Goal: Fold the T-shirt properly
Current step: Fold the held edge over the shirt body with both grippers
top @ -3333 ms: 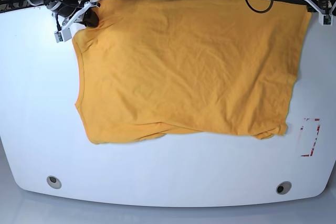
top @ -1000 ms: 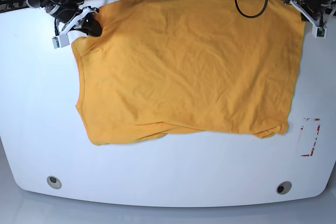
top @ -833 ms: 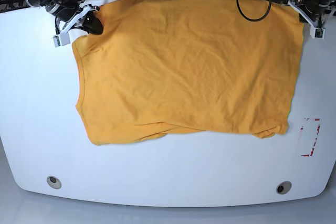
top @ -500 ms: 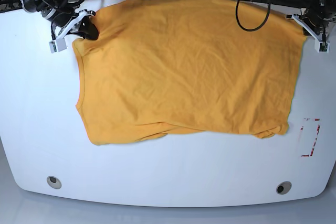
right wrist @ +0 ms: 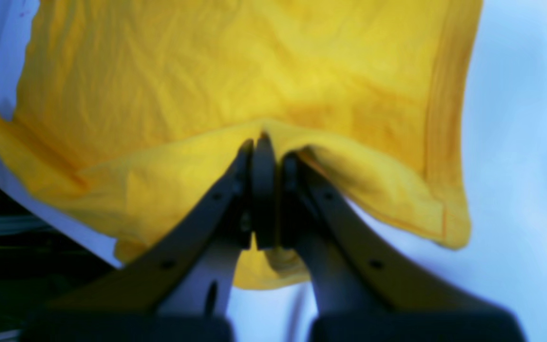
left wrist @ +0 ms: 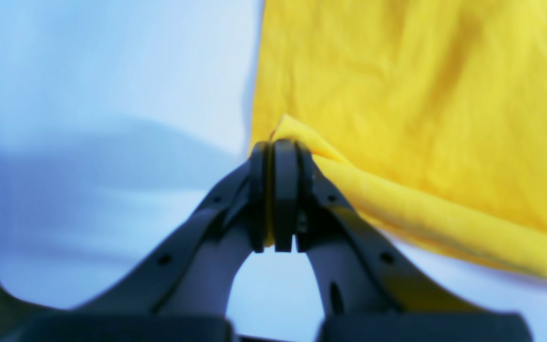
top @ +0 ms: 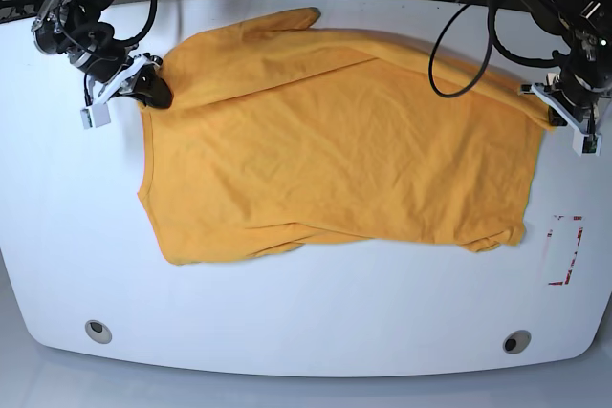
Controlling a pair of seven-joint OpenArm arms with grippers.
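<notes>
The orange-yellow T-shirt (top: 335,150) lies spread over the white table (top: 67,226), with its far edge pulled forward and a sleeve tip at the far side (top: 292,18). My right gripper (top: 153,93) is at the shirt's far left corner and is shut on a fold of the cloth (right wrist: 207,71); its jaws are pressed together (right wrist: 259,142). My left gripper (top: 553,112) is at the far right corner and is shut on the shirt's edge (left wrist: 420,95), with the jaws closed (left wrist: 273,147). Both held corners are raised well off the table.
A red-marked rectangle (top: 564,248) is at the table's right edge. Two round holes (top: 98,331) (top: 516,341) sit near the front edge. Black cables (top: 459,35) hang over the back right of the table.
Both grippers have moved toward the front of the table, drawing the shirt's far edge with them. The far part of the shirt has come away from the table's back edge.
</notes>
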